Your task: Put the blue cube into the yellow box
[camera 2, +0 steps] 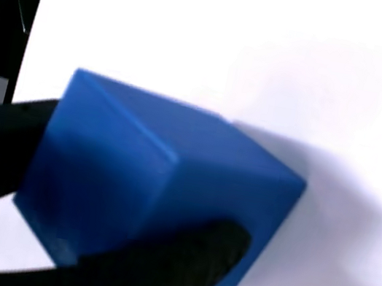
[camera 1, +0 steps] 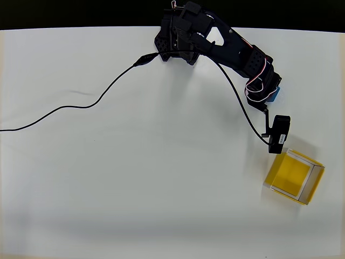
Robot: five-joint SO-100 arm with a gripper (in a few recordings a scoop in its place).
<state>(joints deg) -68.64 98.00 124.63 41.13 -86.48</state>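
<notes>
Overhead view: I am seeing the black arm reaching toward the right side of the white table (camera 1: 135, 178), with a sliver of the blue cube (camera 1: 276, 95) showing at the gripper (camera 1: 269, 91). The yellow box (camera 1: 295, 177) is sitting empty, nearer the right edge and apart from the cube. A black cable (camera 1: 81, 106) is trailing left. Wrist view: I am looking at the blue cube (camera 2: 162, 182) clamped between the dark fingers (camera 2: 175, 274) of the gripper (camera 2: 100, 194), on bare table (camera 2: 266, 52). I am judging the grip just closed; lifting, carrying to the box and releasing are left.
</notes>
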